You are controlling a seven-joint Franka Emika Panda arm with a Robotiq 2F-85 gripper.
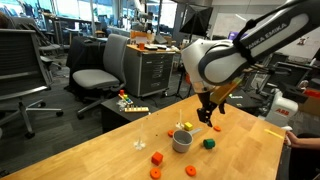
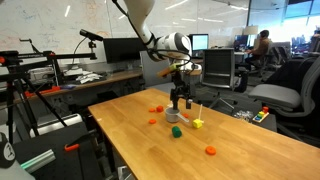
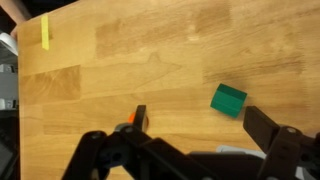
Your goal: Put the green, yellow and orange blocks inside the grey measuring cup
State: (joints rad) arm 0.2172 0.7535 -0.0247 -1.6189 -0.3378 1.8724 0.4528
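Note:
The grey measuring cup (image 1: 182, 141) stands on the wooden table (image 1: 240, 160); it also shows in an exterior view (image 2: 175, 117). A yellow block (image 1: 184, 126) lies just behind it and a green block (image 1: 208, 143) beside it. Several orange blocks lie around: one (image 1: 219, 127) near the gripper, others (image 1: 157, 157) toward the table's front. My gripper (image 1: 208, 114) hangs open and empty well above the table near the cup. In the wrist view the open gripper (image 3: 200, 125) frames the green block (image 3: 228, 100), and an orange block (image 3: 128, 125) peeks from behind one finger.
A strip of yellow tape (image 3: 44, 32) is stuck on the table. A small side table with clutter (image 1: 130, 103) and office chairs (image 1: 100, 75) stand beyond the table. A person's arm (image 1: 305, 140) is at the table's edge.

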